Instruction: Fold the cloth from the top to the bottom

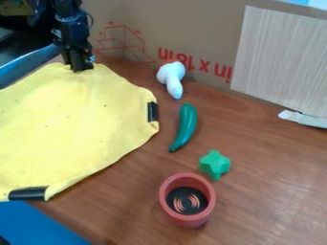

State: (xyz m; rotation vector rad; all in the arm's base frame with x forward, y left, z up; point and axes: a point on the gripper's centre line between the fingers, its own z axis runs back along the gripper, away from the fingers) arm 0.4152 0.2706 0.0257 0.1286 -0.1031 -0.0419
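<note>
At the far left, black gripper (pixel 81 67) hangs down over the far edge of the yellow cloth (pixel 70 127), tips against it or just above. Cannot tell whether it is open or closed, nor whether it has hold of any fabric. Cloth lies spread over the left of the wooden counter (pixel 268 167), running out past the view's left side. Surface looks matte and slightly fuzzy, like chamois or thin felt. Judgement: light, limp, not slippery, hard to damage; a single pinch should lift it, but the sides would sag and trail. Best hold is the far edge, near its middle, about where the gripper is, with a small bite of hem so the grip does not slide off. Black strip on the right edge (pixel 152 111) and black strip at the near corner (pixel 28 193) may be a little stiffer than the rest. Right edge curls slightly beside its strip; may not fold flat.
</note>
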